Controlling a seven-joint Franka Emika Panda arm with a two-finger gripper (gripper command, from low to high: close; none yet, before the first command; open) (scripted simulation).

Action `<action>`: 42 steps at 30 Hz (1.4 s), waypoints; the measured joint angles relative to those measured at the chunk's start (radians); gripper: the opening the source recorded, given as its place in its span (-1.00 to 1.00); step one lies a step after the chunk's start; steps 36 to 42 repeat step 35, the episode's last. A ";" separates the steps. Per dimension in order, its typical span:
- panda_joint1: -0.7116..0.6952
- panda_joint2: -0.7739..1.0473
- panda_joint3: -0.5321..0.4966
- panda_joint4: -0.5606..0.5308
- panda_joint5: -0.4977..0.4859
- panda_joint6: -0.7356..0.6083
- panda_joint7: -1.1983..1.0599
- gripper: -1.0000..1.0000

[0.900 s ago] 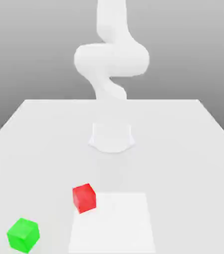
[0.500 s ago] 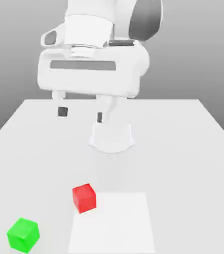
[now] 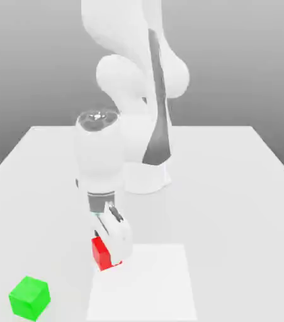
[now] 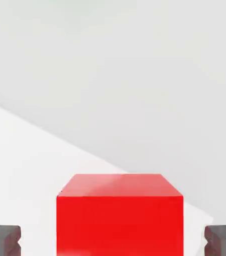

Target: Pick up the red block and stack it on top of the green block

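Note:
The red block point(image 3: 100, 254) rests on the white table point(image 3: 232, 188), at the corner of a brighter square patch point(image 3: 143, 283). My gripper point(image 3: 111, 250) has come down over it, and the white hand covers the block's right side in the exterior view. In the hand view the red block point(image 4: 119, 215) lies between the two dark fingertips point(image 4: 2, 240), with a gap of table showing on each side, so the gripper point(image 4: 114, 241) is open and straddles the block without touching it. The green block point(image 3: 29, 297) sits alone near the front, toward the exterior view's left of the red one.
The arm's round white base point(image 3: 147, 177) stands at the middle of the table behind the blocks, and the arm bends over from it toward the front. Bare table stretches to the exterior view's right.
The arm has swung from high above the table down to the red block, and the fingers now stand on either side of it. Neither block has moved.

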State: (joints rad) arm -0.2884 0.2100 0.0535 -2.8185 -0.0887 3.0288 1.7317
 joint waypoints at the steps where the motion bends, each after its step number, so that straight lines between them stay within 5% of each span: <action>1: 0.000 0.000 0.000 0.000 0.000 0.000 0.000 -1.00; 6: 0.001 -0.001 -0.001 0.000 -0.002 0.001 0.002 -1.00; 14: 0.001 -0.233 0.026 -0.024 0.100 -0.207 -0.078 -1.00; 26: -0.112 -0.058 -0.055 0.383 0.110 -0.439 -0.305 -1.00; 31: -0.125 0.095 -0.067 0.444 0.100 -0.348 -0.328 -1.00; 32: -0.126 0.119 -0.067 0.446 0.100 -0.326 -0.328 1.00; 42: -0.126 0.119 -0.067 0.446 0.100 -0.326 -0.328 1.00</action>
